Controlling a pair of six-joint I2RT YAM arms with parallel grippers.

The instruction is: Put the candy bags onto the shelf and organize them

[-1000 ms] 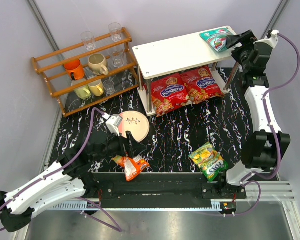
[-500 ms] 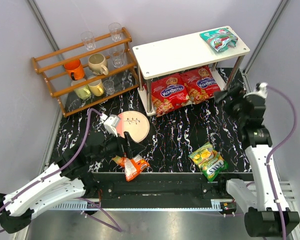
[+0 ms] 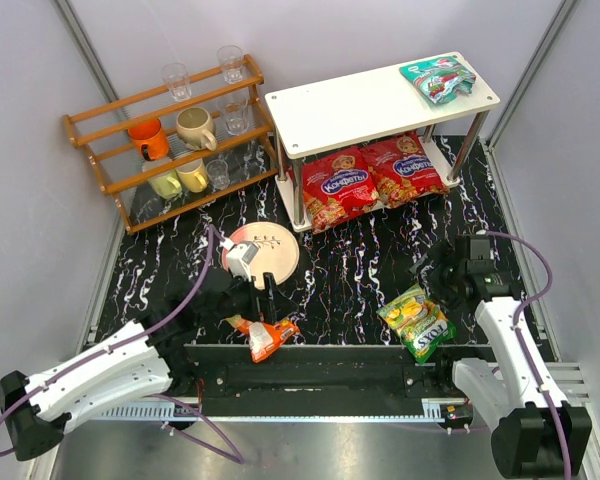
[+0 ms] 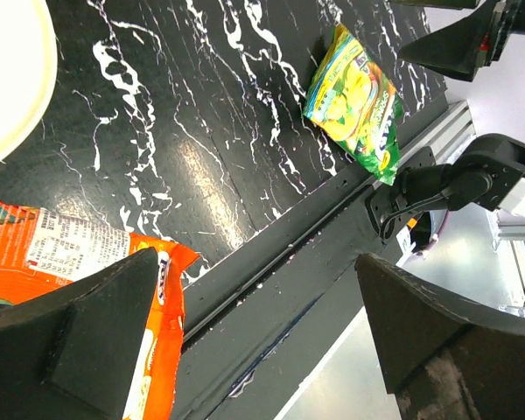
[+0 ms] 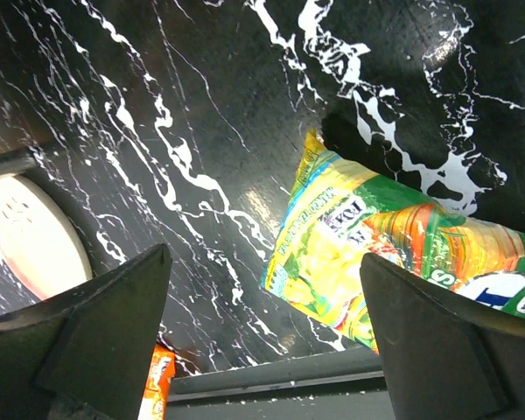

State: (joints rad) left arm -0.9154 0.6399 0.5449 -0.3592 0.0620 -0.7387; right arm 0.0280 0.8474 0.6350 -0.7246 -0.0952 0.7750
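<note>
Teal candy bag lies on the white shelf, top tier; two red candy bags sit below. On the black table, left jaws spread over the orange bag, right jaws spread over the yellow-green bag.

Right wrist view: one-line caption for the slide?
Open right gripper poised over the yellow-green candy bag lying flat on the black marbled table.

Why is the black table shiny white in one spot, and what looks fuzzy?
Left wrist view: light glares off the table, near fingers a bit soft. Right wrist view: a glare patch beside the yellow-green bag. Top view: sharp, evenly lit.
</note>
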